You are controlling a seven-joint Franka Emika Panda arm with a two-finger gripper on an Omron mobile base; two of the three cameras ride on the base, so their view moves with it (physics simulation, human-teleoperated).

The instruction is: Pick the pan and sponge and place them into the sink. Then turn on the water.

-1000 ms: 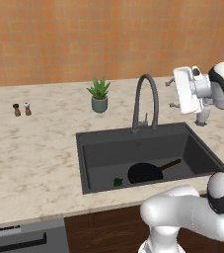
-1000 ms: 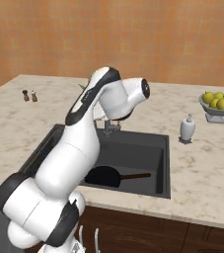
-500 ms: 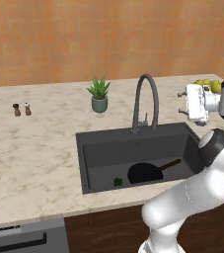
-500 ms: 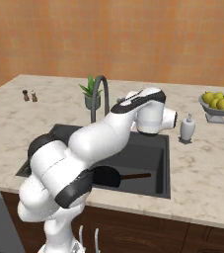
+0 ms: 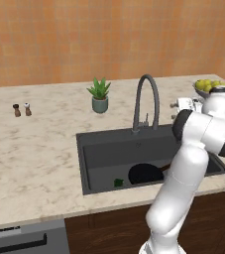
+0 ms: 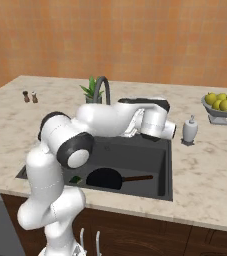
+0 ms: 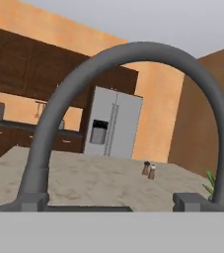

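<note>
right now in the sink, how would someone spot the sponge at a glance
Find the dark grey sink sunk into the marble counter. On its floor lies the black pan; just beside the pan, toward the basin's front corner, sits the sponge, a tiny green block, the only green thing in the basin.

Glossy white rounded arm (image 6: 55, 165) segments joined by dark joints

one pan (image 5: 144, 173), one sponge (image 5: 118, 182) — two shakers (image 5: 22, 109), one plant (image 5: 99, 95)
</note>
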